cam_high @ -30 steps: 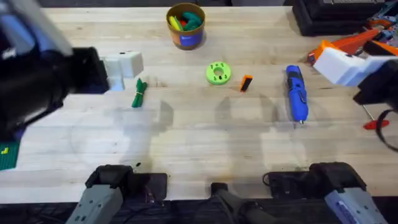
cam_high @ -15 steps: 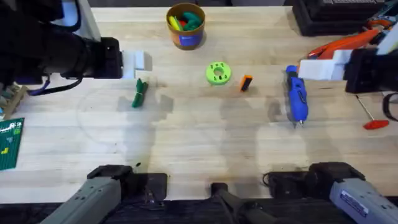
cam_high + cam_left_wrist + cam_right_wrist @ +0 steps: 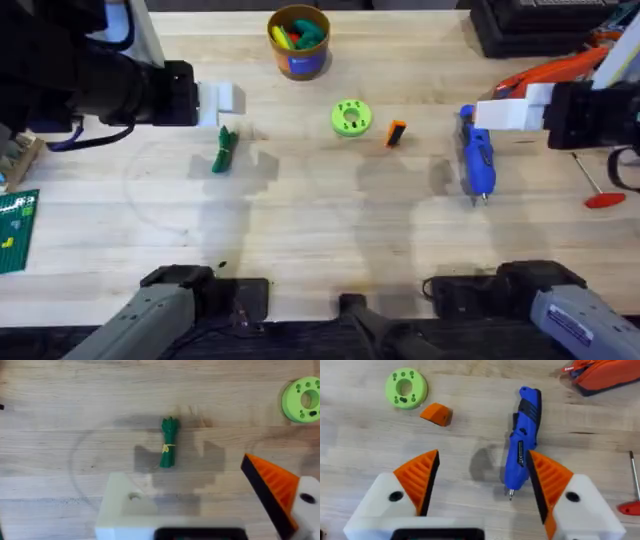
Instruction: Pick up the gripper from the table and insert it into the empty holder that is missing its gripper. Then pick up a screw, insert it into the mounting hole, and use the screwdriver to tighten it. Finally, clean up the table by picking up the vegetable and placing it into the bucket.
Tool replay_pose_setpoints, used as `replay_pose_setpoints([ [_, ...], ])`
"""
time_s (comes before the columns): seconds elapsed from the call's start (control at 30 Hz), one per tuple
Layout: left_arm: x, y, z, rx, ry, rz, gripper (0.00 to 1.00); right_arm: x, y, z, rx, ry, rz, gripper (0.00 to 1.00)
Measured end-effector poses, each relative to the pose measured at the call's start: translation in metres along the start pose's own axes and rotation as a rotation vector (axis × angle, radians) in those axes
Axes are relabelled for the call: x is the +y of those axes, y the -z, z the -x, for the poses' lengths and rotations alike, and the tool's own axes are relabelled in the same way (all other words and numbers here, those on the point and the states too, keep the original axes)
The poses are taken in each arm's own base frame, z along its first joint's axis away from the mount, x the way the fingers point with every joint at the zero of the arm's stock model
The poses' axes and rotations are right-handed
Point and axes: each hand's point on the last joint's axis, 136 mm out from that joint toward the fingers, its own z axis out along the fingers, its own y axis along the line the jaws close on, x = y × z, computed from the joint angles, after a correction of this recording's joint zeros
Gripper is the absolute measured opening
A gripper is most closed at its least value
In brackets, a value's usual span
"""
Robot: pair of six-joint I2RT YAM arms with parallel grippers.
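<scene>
The small orange plastic gripper piece (image 3: 396,133) lies loose on the wooden tabletop (image 3: 320,230); light, rigid, best pinched across its flat sides; both arms' jaws stand apart

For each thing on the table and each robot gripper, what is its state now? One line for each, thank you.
gripper: loose on the table, not picked up.
holder: empty, orange pad missing.
screwdriver: lying flat, untouched.
vegetable: lying on the table, outside the bucket.
bucket: upright, toys inside.
green disc: flat on the table.
left gripper: open, holding nothing.
right gripper: open above the screwdriver.
</scene>
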Motion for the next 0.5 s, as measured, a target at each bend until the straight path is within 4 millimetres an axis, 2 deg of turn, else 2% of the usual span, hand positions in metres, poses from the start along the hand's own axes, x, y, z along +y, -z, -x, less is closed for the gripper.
replay_pose_setpoints([
  [0.33, 0.001, -0.002, -0.001, 0.01, -0.056, 0.002, 0.986, 0.0, 0.0, 0.001, -0.005, 0.001, 0.0, 0.992],
  [0.5, 0.012, -0.021, -0.005, 0.083, -0.048, 0.007, 0.986, 0.0, 0.0, 0.001, -0.005, 0.001, 0.0, 0.992],
])
